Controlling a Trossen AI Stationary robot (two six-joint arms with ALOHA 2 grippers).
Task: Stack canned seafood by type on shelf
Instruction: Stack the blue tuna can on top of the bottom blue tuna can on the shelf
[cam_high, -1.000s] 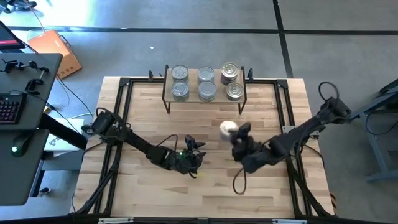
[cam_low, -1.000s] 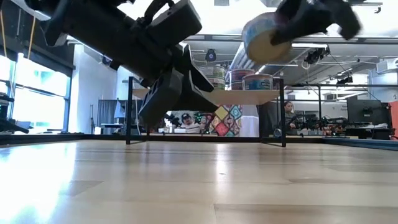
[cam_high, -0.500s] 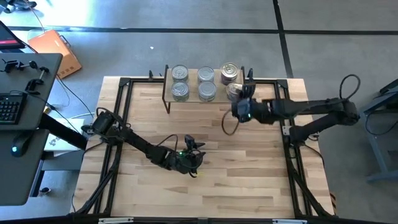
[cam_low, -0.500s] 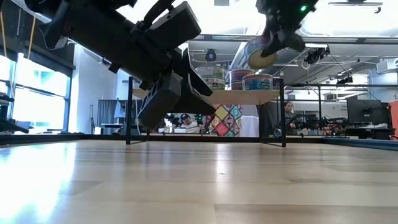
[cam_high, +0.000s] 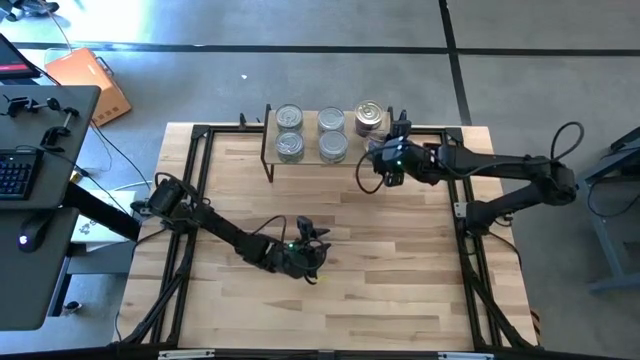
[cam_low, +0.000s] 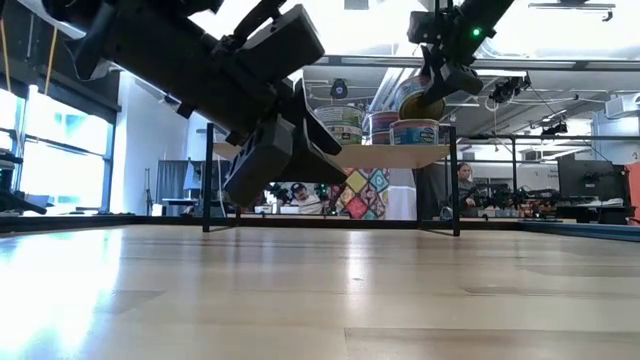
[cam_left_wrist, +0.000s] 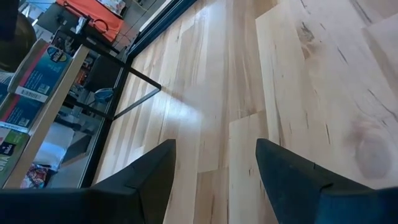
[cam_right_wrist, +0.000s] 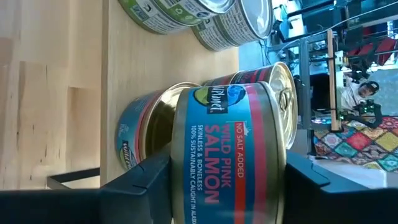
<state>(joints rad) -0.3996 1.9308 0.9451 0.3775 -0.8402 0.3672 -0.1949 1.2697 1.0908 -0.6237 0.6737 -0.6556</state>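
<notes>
The shelf (cam_high: 310, 158) stands at the table's far edge with several round tins on it, silver-lidded ones (cam_high: 289, 147) on the left and gold-lidded ones (cam_high: 368, 115) on the right. My right gripper (cam_high: 383, 160) is at the shelf's right end, opening around a blue-and-red salmon can (cam_right_wrist: 230, 143). It has that can over the near right tin (cam_right_wrist: 134, 140). In the low view the can (cam_low: 413, 98) hangs tilted just above that tin (cam_low: 413, 131). My left gripper (cam_high: 308, 255) waits over the table's middle near side, open, with nothing between its fingers (cam_left_wrist: 149, 177). My right gripper has the salmon can between its two fingers, one at the lid end (cam_right_wrist: 281, 155) and one at the bottom end (cam_right_wrist: 177, 163). The fingers come from the table's right, slanting down. The can is tilted over the near right tin; whether it touches that tin I cannot tell.
Black frame rails (cam_high: 200, 140) run along the table's edges. A cable loop (cam_high: 365, 185) hangs under my right arm. The wooden tabletop (cam_high: 400, 270) in front of the shelf has only my two arms over it. A desk with a keyboard (cam_high: 15, 175) stands off the table's left.
My right gripper has carried the salmon can from over the table's middle toward the far edge and upward, rolling as it went. It now stands at the shelf's right end with the can over the near right tin.
</notes>
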